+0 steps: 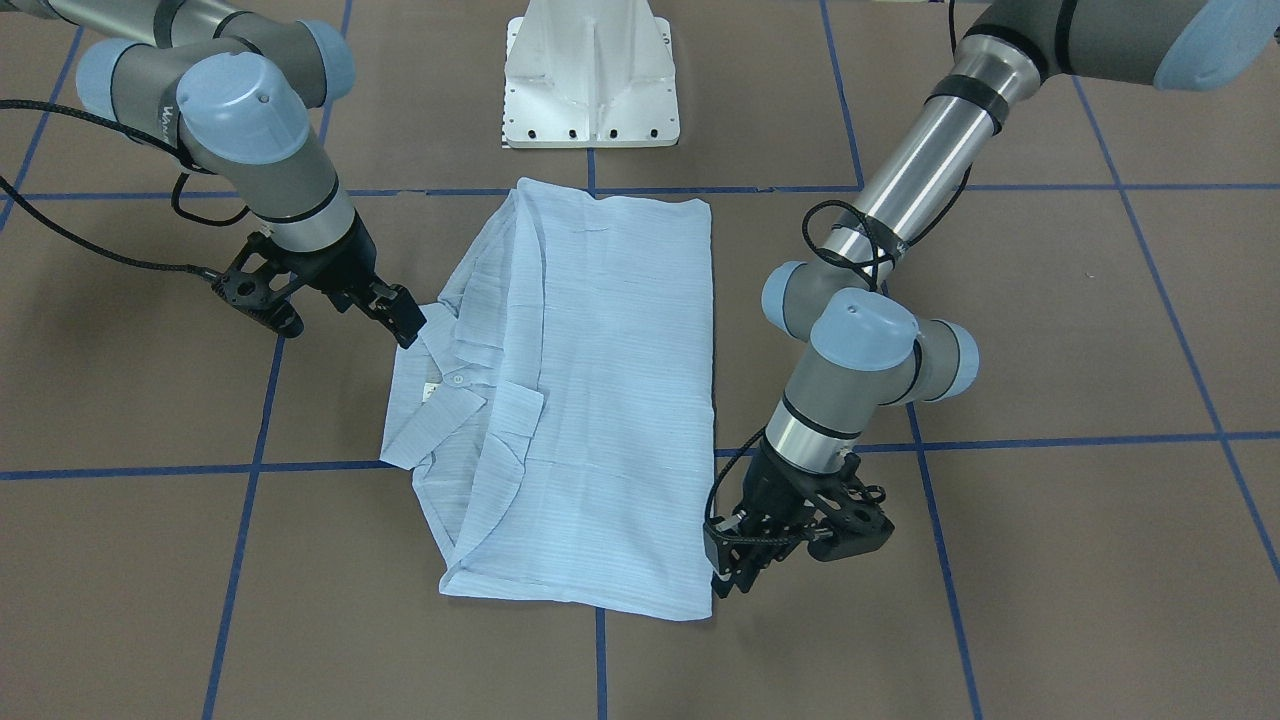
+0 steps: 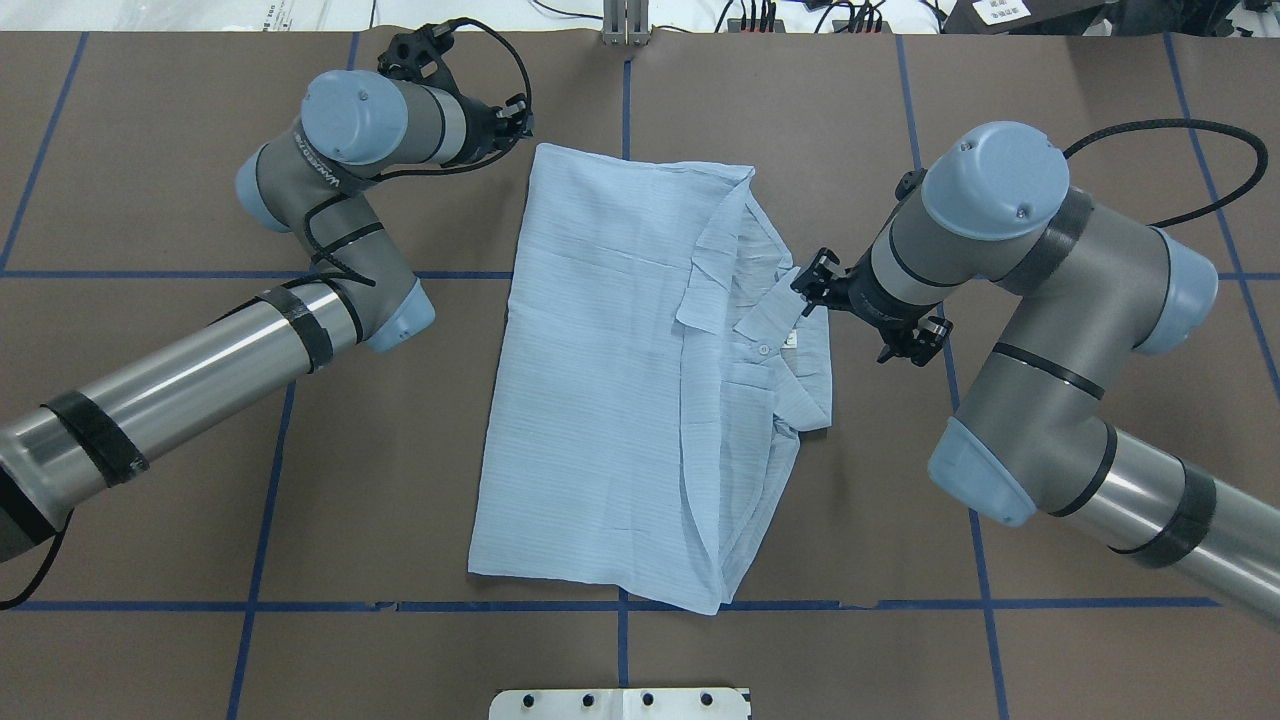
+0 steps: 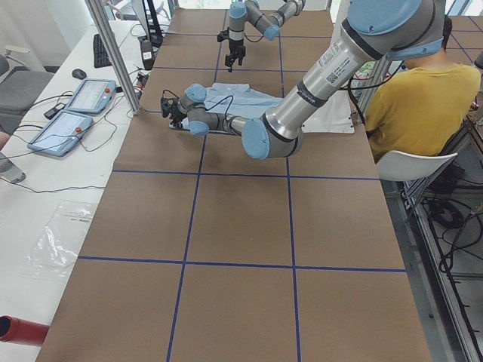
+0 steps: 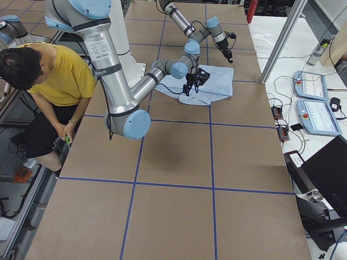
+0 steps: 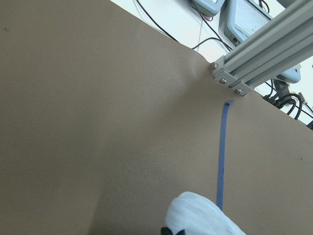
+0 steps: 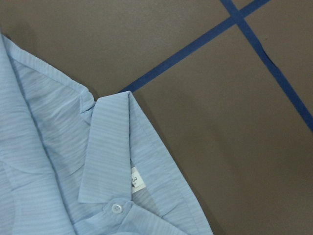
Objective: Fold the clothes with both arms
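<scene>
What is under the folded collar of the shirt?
A white label peeks out from under the collar, near a pale button. The collar flap covers the rest of the label; its print is unreadable.

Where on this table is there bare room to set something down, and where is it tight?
Free: the table between the shirt and the left arm, and the patch between shirt and right arm. Crowded: at the collar by the right gripper, and at the shirt's far corner by the left gripper.
</scene>
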Motion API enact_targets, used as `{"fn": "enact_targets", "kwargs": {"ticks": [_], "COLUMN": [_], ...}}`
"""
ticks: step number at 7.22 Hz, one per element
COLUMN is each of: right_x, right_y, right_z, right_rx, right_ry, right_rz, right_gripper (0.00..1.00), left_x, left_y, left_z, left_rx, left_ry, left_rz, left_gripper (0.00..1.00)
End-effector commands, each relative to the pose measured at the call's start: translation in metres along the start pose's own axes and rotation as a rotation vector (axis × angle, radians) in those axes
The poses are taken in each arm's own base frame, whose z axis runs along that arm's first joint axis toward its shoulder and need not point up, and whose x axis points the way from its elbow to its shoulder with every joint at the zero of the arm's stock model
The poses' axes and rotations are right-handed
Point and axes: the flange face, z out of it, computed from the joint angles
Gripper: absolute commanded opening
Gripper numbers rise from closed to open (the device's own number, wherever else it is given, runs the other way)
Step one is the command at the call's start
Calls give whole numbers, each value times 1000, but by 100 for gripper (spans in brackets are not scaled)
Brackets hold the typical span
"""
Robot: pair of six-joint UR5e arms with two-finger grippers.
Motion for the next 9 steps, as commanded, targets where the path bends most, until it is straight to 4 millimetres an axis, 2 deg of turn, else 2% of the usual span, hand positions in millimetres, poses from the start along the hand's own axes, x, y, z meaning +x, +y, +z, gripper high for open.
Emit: {"fn": "enact_targets", "kwargs": {"ticks": [1, 2, 3, 4, 6, 7, 8, 9], "right_x": [-33, -40, -36, -32, -29, -31, -44, -52], "right_y": [48, 91, 138, 162, 181, 185, 194, 217], "right_z": [-2, 14, 37, 50, 58, 58, 49, 48], "right_rx": [-5, 41, 64, 90, 73, 79, 79, 109], "right_ry": [-42, -47, -30, -19, 8, 54, 113, 153], "right_rz": [-62, -113, -185, -227, -480, -537, -674, -774], "right_gripper": [100, 100, 100, 100, 100, 100, 100, 100], "left_x": [-33, -45, -34, -51, -44, -44, -42, -41], "left_y": [-22, -15, -14, -18, -15, -14, -12, -11], "left_z": [-3, -6, -19, -31, -47, -47, -47, -47], "left_rx": [28, 8, -25, -61, -58, -59, -61, -62], "left_ry": [-34, -34, 5, 14, 50, 53, 55, 57], "left_rz": [17, 62, 119, 164, 175, 174, 175, 174], "left_gripper": [62, 62, 62, 61, 61, 61, 62, 62]}}
